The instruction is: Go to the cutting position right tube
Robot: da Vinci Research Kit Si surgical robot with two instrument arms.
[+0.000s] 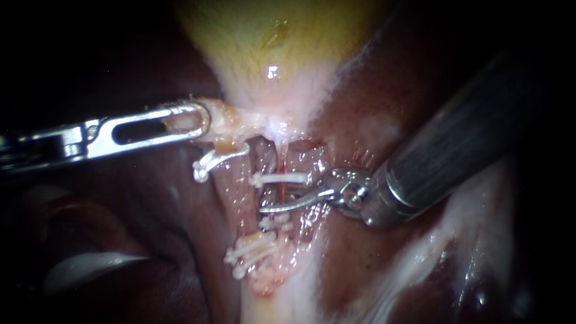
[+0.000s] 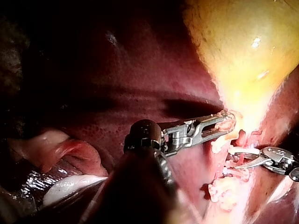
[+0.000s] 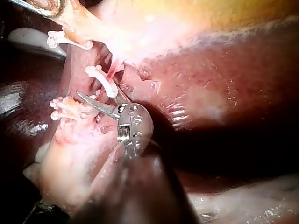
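1. My left instrument (image 1: 195,120) entered over the dark liver (image 1: 372,90). Its 2 jaws were clamped on the gallbladder (image 1: 264,36) at its pale, narrow lower end and held that tissue taut.

2. Below the gallbladder, 1 white clip (image 1: 216,161) hung from a short stub just under the left jaws.

3. The right tube (image 1: 280,162) was a thin red strand running down from the gallbladder's lower end. An upper clip (image 1: 282,178) crossed it, and a group of lower clips (image 1: 252,252) sat further down the same strip of tissue.

4. My right instrument (image 1: 279,198) came in from the upper right. Its tip was 2 thin curved blades. In the left wrist view a gap showed between them, so I read the jaws as parted and gripping nothing. The lower blade lay across the tube just beneath the upper clip. The upper blade was partly hidden by that clip.

5. Status, as a judgement: the approach was nearly complete, with the blades at the tube between the upper and lower clips. I could not confirm that the tube sat fully inside the gap. No cut was visible on the right tube.
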